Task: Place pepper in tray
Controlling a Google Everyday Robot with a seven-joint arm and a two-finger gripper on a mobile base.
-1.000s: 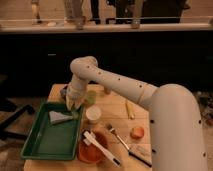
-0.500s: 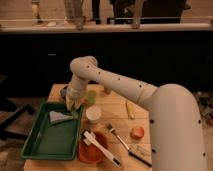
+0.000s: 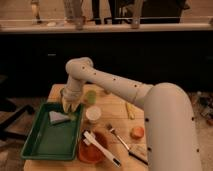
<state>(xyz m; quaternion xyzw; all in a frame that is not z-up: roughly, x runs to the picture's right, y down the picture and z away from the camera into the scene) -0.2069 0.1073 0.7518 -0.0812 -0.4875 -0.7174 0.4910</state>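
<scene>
- The gripper [image 3: 70, 106] is hanging at the far right corner of the tray [image 3: 36, 150], just over its rim, with the white arm [image 3: 120, 87] reaching in from the right.
- Its fingers are sitting pressed together (nothing is clearly showing between them, the tips are a yellowish blur).
- The pepper is not showing up anywhere clearly; can't tell where it is.
- The tray is lying along the left edge of the wooden table [image 3: 117, 112], running toward the near left corner.
- A pale grey wedge-shaped piece [image 3: 57, 117] is lying inside the tray near its far end, just below the gripper.
- A light-green cup [image 3: 90, 96] is standing on the table just right of the gripper, toward the far edge.
- A white cup [image 3: 92, 114] is sitting just beside the tray's right rim.
- An orange-red bowl [image 3: 88, 153] is sitting near the near edge, touching the tray's right side, with a white utensil [image 3: 101, 148] lying across it.
- A pale yellow long piece [image 3: 129, 110] is lying right of the centre.
- A small orange round thing [image 3: 137, 132] is sitting toward the right edge, beside the arm.
</scene>
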